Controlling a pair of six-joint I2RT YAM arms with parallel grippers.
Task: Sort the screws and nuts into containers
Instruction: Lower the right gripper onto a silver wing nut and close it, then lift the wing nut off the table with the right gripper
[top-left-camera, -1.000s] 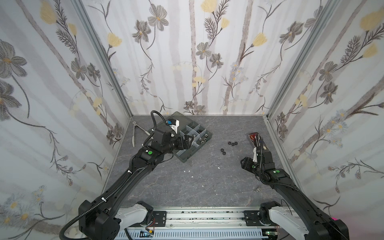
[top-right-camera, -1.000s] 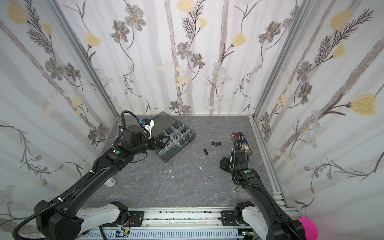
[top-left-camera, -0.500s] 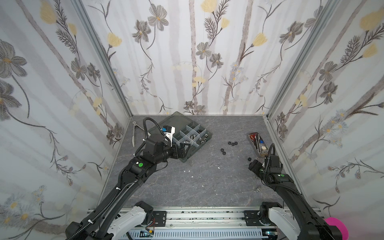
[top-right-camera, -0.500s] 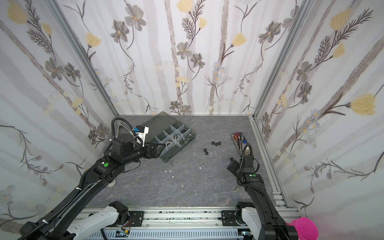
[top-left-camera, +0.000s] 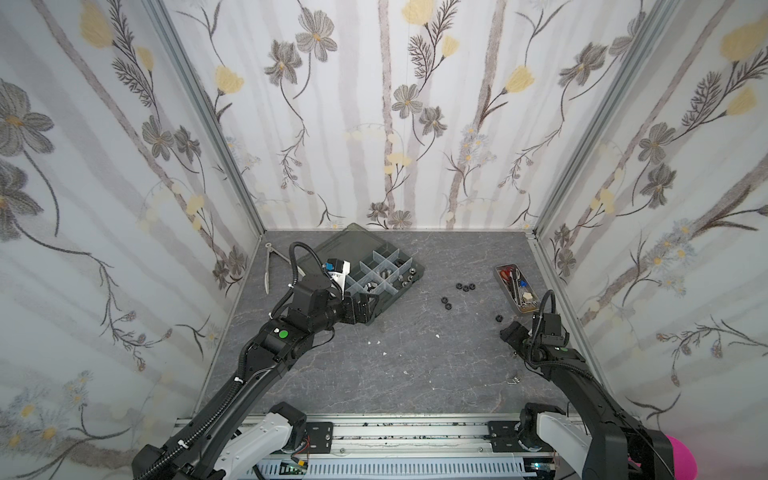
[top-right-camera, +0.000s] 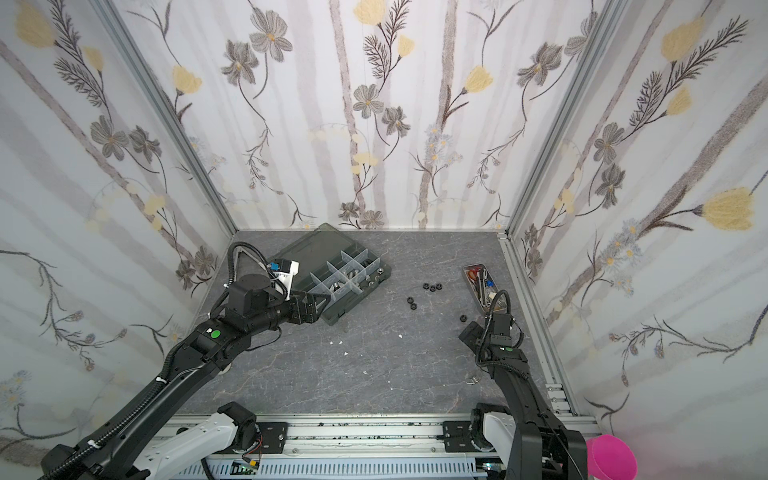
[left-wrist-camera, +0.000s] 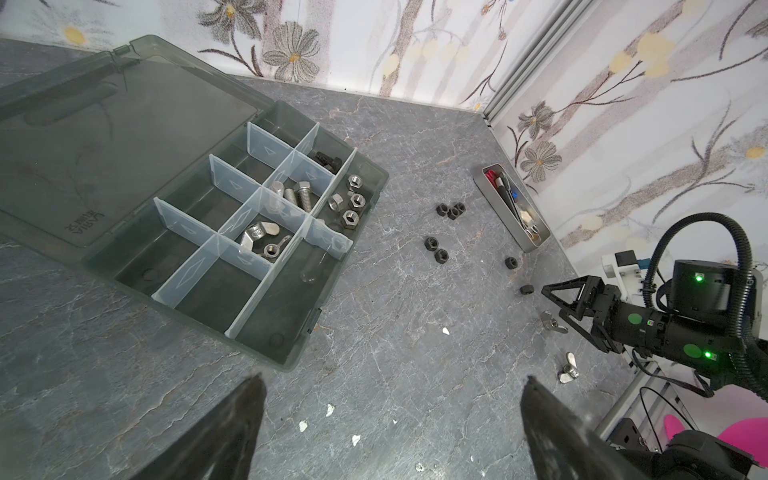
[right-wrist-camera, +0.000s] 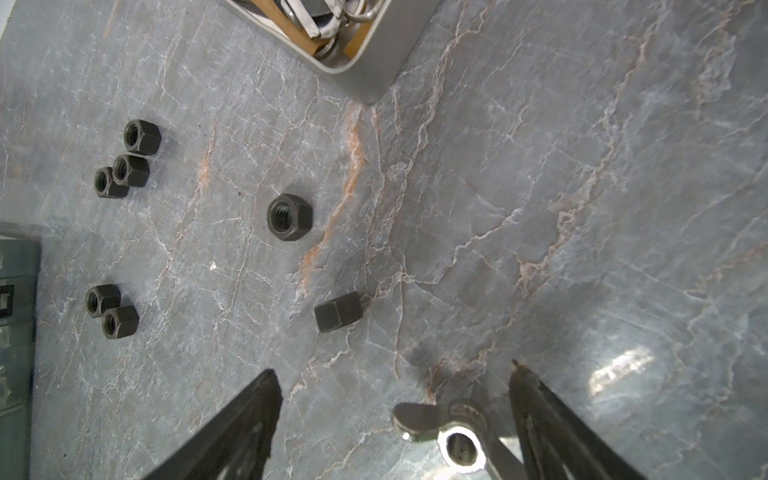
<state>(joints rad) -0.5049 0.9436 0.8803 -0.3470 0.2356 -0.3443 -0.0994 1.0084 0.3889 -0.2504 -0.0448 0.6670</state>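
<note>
Your left claw (left-wrist-camera: 392, 380) stands wide apart and empty above the table (left-wrist-camera: 415, 332), just off the corner of the organizer box (left-wrist-camera: 208, 291) nearest the robot; the box lid lies open. Your right claw (right-wrist-camera: 394, 370) is likewise spread, low over the table near the tool tray (left-wrist-camera: 536, 245). A wing nut (right-wrist-camera: 453, 428) lies between its fingers, unclamped. In the box, silver screws (left-wrist-camera: 297, 195) fill one compartment, a black screw (left-wrist-camera: 328, 160) the next, silver nuts (left-wrist-camera: 353, 201) the adjoining one. Seven black nuts (right-wrist-camera: 289, 216) lie loose on the table between box and tray: three clustered, two paired, two single.
</note>
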